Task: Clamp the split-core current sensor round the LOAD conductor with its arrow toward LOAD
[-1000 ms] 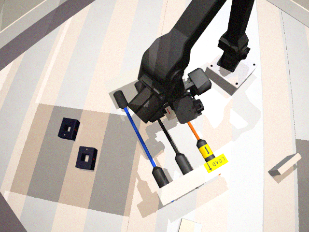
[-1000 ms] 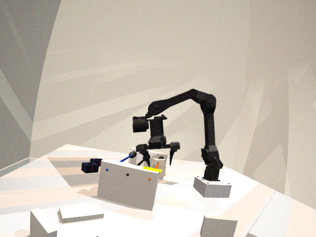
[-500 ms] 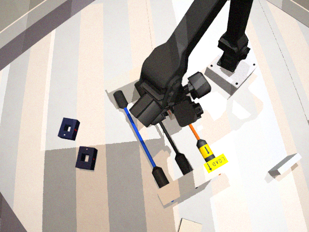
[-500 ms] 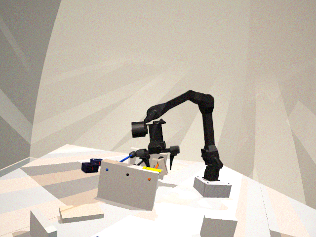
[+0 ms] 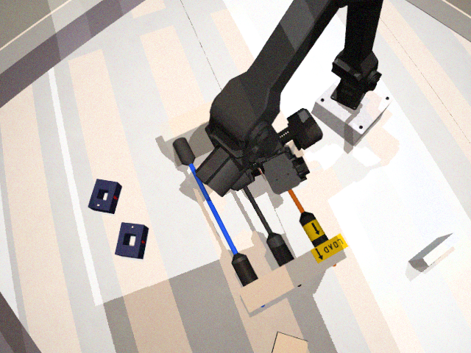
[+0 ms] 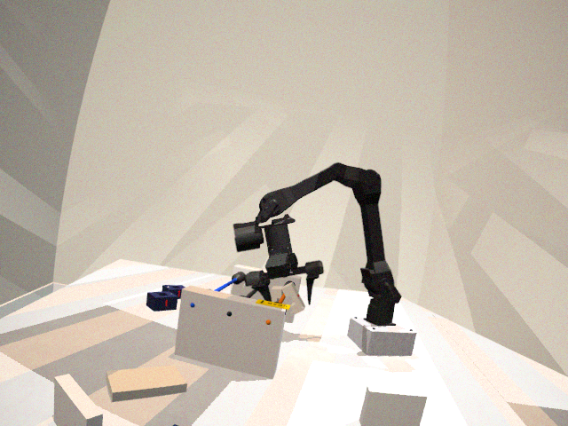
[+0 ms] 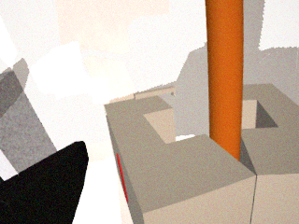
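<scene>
The beige split-core sensor (image 6: 295,304) (image 7: 187,173) is tilted at the orange LOAD conductor (image 5: 296,201) (image 7: 225,70). In the wrist view its two halves meet at the near edge and stand apart at the far side, with the conductor running down between them. A red mark shows on its left side; the arrow's direction cannot be told. My gripper (image 6: 288,301) is open, its fingers apart on either side of the sensor; only the left finger shows in the wrist view. The yellow LOAD marker (image 5: 329,248) (image 6: 272,304) is on the near bracket. The arm hides most of the sensor in the top view.
The blue conductor (image 5: 216,212) and black conductor (image 5: 258,209) run beside the orange one. The upright bracket (image 6: 229,339) bears their near ends. Two dark blue blocks (image 5: 110,203) (image 5: 125,251) with square holes lie left. A tan slab (image 6: 146,380) and a pale block (image 6: 392,407) are in front.
</scene>
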{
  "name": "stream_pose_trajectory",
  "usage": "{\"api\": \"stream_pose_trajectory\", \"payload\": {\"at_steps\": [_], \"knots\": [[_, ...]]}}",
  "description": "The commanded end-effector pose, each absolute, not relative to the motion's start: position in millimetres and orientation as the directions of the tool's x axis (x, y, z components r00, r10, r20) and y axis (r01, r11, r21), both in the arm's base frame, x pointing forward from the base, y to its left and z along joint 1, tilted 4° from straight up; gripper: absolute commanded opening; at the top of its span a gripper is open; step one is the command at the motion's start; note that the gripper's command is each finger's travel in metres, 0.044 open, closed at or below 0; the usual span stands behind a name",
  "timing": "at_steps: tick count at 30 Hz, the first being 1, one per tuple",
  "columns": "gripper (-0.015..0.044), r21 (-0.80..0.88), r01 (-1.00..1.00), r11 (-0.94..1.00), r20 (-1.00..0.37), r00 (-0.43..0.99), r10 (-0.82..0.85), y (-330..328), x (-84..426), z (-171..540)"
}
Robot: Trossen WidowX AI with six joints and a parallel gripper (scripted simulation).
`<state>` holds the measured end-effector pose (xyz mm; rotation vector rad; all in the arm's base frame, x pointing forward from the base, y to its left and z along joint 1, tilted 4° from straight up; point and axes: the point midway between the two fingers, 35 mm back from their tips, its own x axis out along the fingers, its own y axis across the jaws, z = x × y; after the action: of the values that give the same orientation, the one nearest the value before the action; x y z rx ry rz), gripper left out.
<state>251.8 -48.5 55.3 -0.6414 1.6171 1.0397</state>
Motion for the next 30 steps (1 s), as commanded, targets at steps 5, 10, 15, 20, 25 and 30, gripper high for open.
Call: {"api": "stream_pose_trajectory", "payload": {"at_steps": [5,10,15,20,25,30], "knots": [[0.044,0.334,-0.817,0.469,-0.941,-0.321,0.111,-45,246,54],[0.044,0.335,-0.817,0.469,-0.941,-0.321,0.111,-44,245,55],[0.044,0.335,-0.817,0.469,-0.94,-0.321,0.111,-43,243,57],[0.044,0.335,-0.817,0.469,-0.94,-0.321,0.112,-42,242,59],[0.044,0.335,-0.817,0.469,-0.94,-0.321,0.112,-42,241,61],[0.044,0.335,-0.817,0.469,-0.94,-0.321,0.112,-41,240,65]]}}
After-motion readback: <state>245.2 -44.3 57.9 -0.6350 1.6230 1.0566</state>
